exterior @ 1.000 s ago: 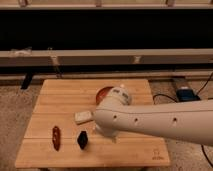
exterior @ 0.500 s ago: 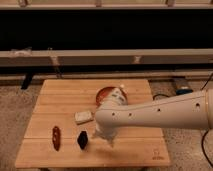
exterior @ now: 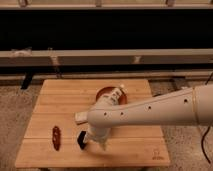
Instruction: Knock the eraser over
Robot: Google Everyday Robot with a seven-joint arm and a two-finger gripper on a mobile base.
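Desk (exterior: pixel 135 90), light wood, square, on speckled floor w/ dark wall panels behind. White arm (exterior: pixel 150 111) reaching in from right, across desk centre. Reddish-brown bowl-like thing (exterior: pixel 106 93) at back centre, partly hidden by arm. Gripper (exterior: pixel 95 141) low at front-left, just right of eraser; jaws' state: part open. Whitish flat block (exterior: pixel 81 117) by arm's left edge. Reddish-brown elongated object (exterior: pixel 56 137) front-left. Eraser (exterior: pixel 80 140) upright, btwn that object and gripper.
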